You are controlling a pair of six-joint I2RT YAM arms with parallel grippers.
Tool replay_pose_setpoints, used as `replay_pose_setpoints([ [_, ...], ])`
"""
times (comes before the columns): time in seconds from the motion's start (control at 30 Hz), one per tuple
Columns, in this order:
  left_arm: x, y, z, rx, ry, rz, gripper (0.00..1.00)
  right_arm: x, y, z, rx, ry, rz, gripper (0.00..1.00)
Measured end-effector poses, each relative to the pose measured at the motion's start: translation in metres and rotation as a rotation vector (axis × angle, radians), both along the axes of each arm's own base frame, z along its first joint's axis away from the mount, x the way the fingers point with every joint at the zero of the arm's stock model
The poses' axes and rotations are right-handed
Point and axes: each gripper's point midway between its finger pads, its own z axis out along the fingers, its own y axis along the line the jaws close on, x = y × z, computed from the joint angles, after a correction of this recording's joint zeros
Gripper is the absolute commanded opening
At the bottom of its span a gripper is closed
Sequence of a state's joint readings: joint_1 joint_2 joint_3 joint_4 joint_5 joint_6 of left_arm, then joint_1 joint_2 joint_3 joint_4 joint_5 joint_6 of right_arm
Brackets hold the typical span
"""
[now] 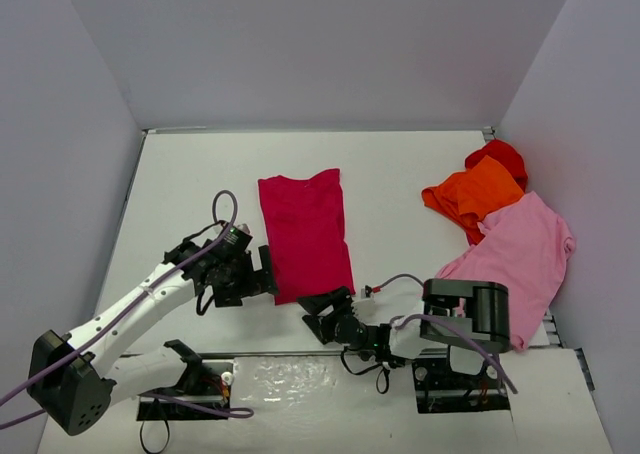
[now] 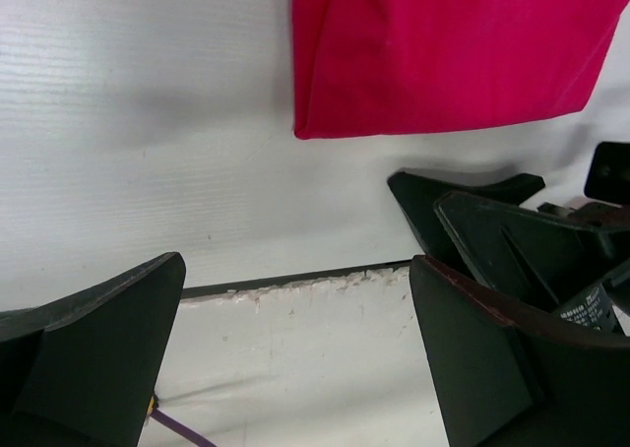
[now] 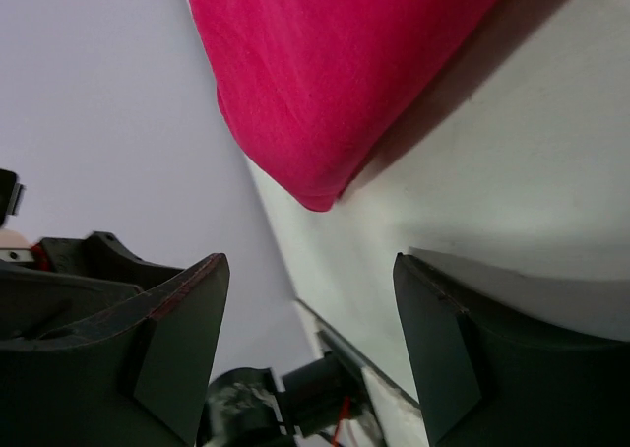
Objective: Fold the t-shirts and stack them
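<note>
Crimson t-shirt (image 1: 305, 236) is laid out mid-table as a narrow strip, near hem flanked by the left gripper (image 1: 268, 277) and right gripper (image 1: 322, 312), both spread wide and empty, so the hem corners probably need to be pinched next for the crosswise fold.

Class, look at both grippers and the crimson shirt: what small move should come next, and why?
Probably ease both forward to pinch the near corners: the left gripper and right gripper are open and empty, just short of the crimson shirt's near edge.
</note>
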State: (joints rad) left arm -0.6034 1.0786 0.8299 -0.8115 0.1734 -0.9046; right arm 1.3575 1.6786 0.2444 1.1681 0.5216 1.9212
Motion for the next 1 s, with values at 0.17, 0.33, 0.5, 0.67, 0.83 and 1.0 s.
replay_pose_setpoints([
  [0.17, -0.006, 0.003, -0.001, 0.015, 0.013, -0.015, 0.97, 0.011, 0.007, 0.000, 0.062, -0.067, -0.045, 0.67],
  [0.33, -0.006, 0.004, -0.001, 0.018, 0.013, -0.024, 0.97, 0.012, 0.004, 0.008, 0.118, -0.092, -0.056, 0.66],
  [0.5, -0.006, 0.004, -0.003, 0.026, 0.018, -0.033, 0.97, 0.012, 0.003, 0.006, 0.083, -0.069, -0.061, 0.66],
  [0.67, -0.005, 0.002, -0.001, 0.021, 0.016, -0.036, 0.97, 0.017, -0.001, 0.004, -0.151, -0.069, -0.071, 0.61],
  [0.83, 0.001, -0.002, 0.006, 0.006, -0.004, -0.039, 0.97, 0.032, -0.008, 0.023, -0.407, -0.135, -0.105, 0.57],
  [1.0, 0.002, -0.004, 0.005, 0.011, 0.005, -0.048, 0.97, 0.032, -0.037, 0.000, -0.590, -0.130, -0.108, 0.56],
])
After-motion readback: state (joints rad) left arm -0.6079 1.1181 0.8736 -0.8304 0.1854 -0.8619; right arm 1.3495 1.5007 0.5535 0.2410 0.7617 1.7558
